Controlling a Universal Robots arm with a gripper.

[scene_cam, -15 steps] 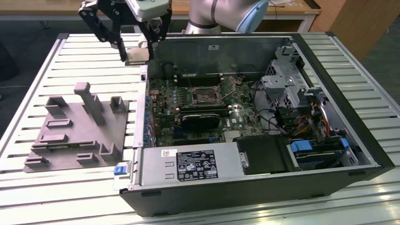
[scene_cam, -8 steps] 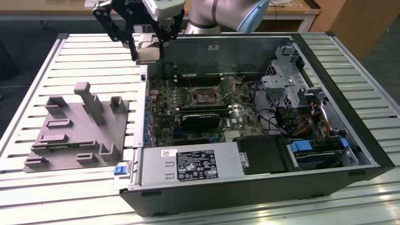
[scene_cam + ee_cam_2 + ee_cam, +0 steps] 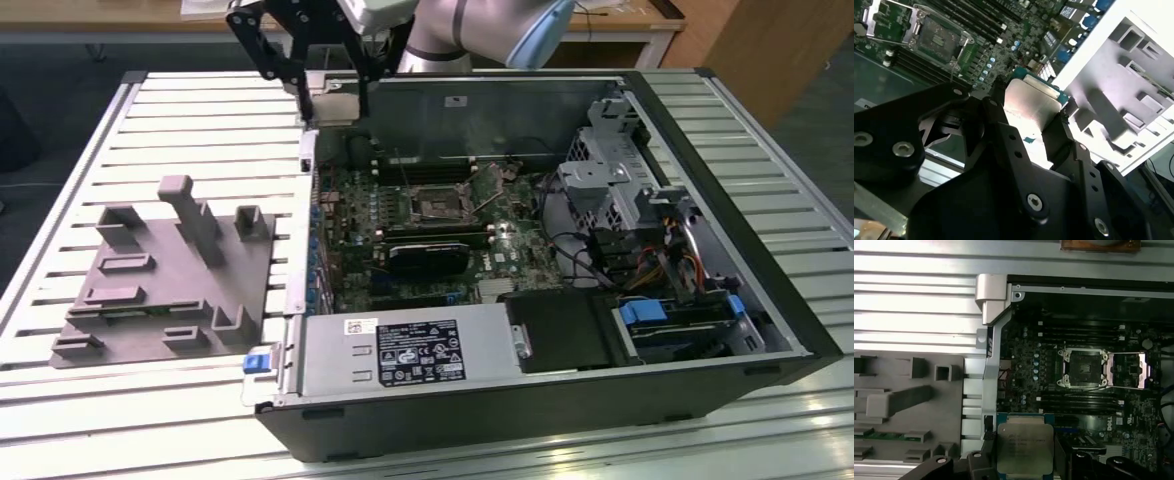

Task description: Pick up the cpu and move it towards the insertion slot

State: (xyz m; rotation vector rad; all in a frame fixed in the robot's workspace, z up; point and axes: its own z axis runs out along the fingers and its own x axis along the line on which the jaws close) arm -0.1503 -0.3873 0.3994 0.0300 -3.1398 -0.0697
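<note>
Slatted metal covers the table (image 3: 160, 110), on which an opened computer case (image 3: 534, 400) and a grey fixture block (image 3: 174, 280) are set. Above the case's edge, the cpu (image 3: 1025, 447) is clamped between the gripper (image 3: 1025, 460) jaws, well apart from the open insertion slot (image 3: 1084, 368).

The cpu (image 3: 1024, 448) has a silver-grey metal top on a blue-green rim. The gripper (image 3: 1024, 460) is black. The insertion slot (image 3: 1084, 368) is dark inside a silver frame, set in a green circuit board (image 3: 1024, 375). The fixture plate (image 3: 160, 275) is plain grey. The table (image 3: 200, 120) is pale metal, striped by parallel slats. The computer case (image 3: 534, 410) is black.
</note>
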